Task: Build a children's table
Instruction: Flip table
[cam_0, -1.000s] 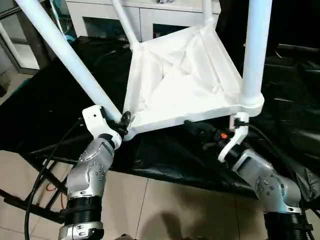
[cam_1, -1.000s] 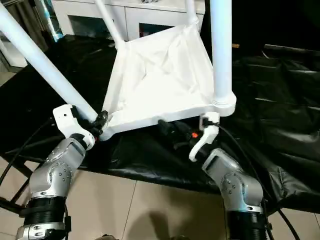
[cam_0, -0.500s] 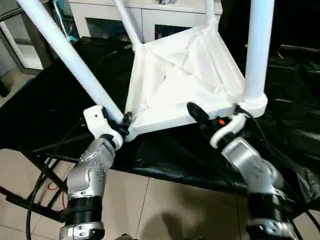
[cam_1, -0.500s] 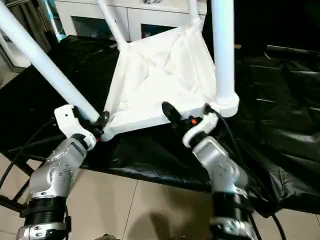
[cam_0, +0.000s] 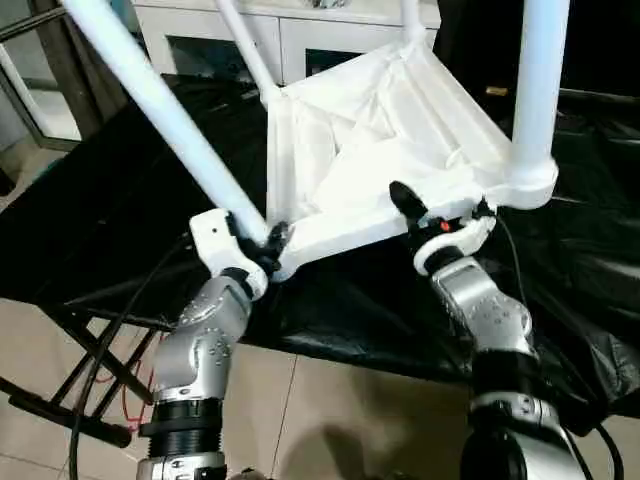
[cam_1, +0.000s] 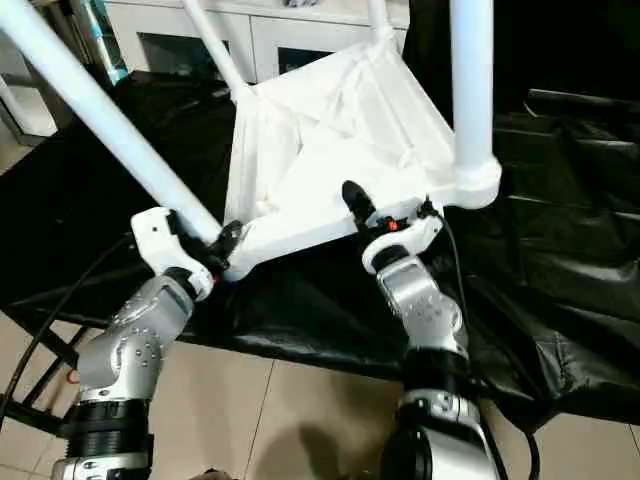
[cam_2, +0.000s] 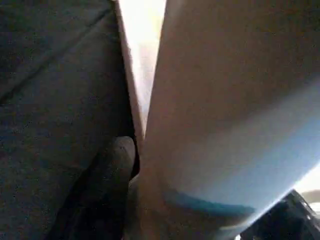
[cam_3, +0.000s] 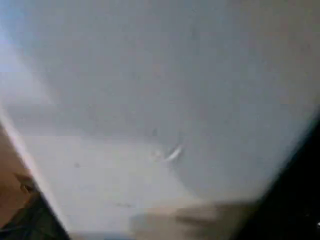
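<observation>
The children's table lies upside down and tilted on a black-covered bench, its ribbed white tabletop (cam_0: 370, 130) facing me. White legs rise from the corner sockets: near left leg (cam_0: 160, 100), near right leg (cam_0: 535, 90), and two far legs (cam_0: 240, 45). My left gripper (cam_0: 262, 240) is shut on the base of the near left leg at its socket; the left wrist view shows that leg (cam_2: 225, 100) beside one black finger (cam_2: 105, 180). My right gripper (cam_0: 415, 215) stands open astride the tabletop's near edge, just left of the right corner socket, one finger (cam_0: 400, 198) over the rim.
Black sheeting (cam_0: 120, 190) covers the bench and hangs over its front. A white cabinet with glass doors (cam_0: 300, 30) stands behind. Tiled floor (cam_0: 320, 410) lies below, with a black stand frame (cam_0: 70, 340) and cables at the lower left.
My right gripper rose from under the near right corner and swung left onto the tabletop's near edge. That near edge now sits a little higher. The left gripper kept its hold.
</observation>
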